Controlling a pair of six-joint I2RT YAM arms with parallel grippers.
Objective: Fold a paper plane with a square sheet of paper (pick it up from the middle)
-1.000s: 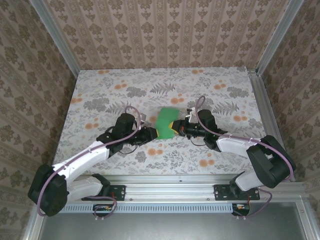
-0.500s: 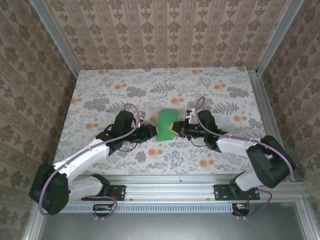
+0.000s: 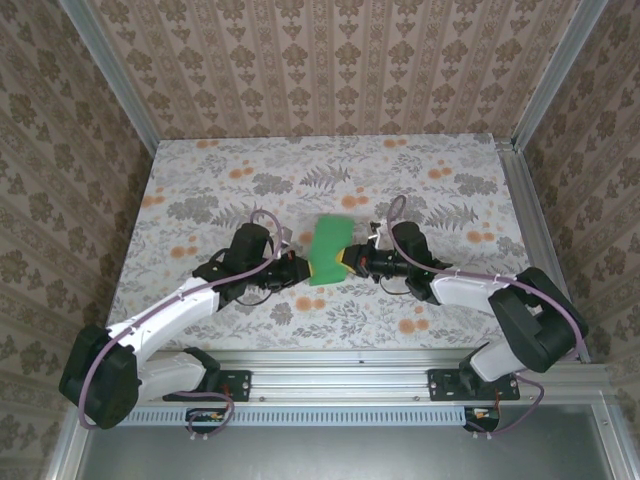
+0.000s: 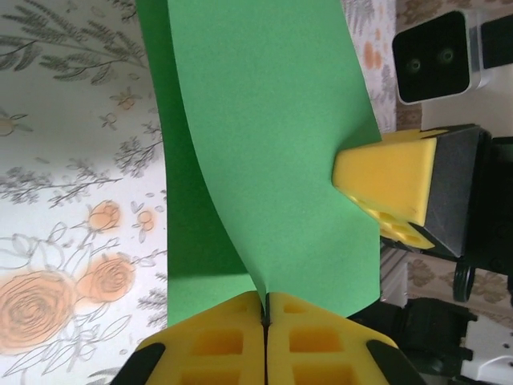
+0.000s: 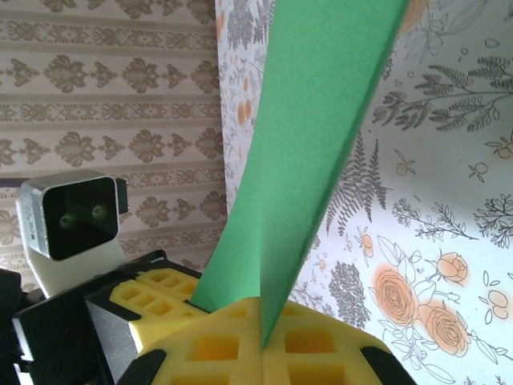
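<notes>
We hold the paper [image 3: 329, 250] raised and bowed at mid-table, the left gripper [image 4: 265, 311] pinched tight on its 8 o'clock edge and the right gripper [image 5: 262, 330] on its 4 o'clock edge, and we judge it light, floppy, easily creased, best gripped near the edges.

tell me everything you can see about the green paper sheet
The square sheet of paper is plain bright green, matte and unmarked. It is thin enough to bow into a soft curve, and no sharp crease is visible. It sits over the middle of the floral table, apparently lifted off it. The left end effector is shut on one edge and the right end effector is shut on the opposite side.
</notes>
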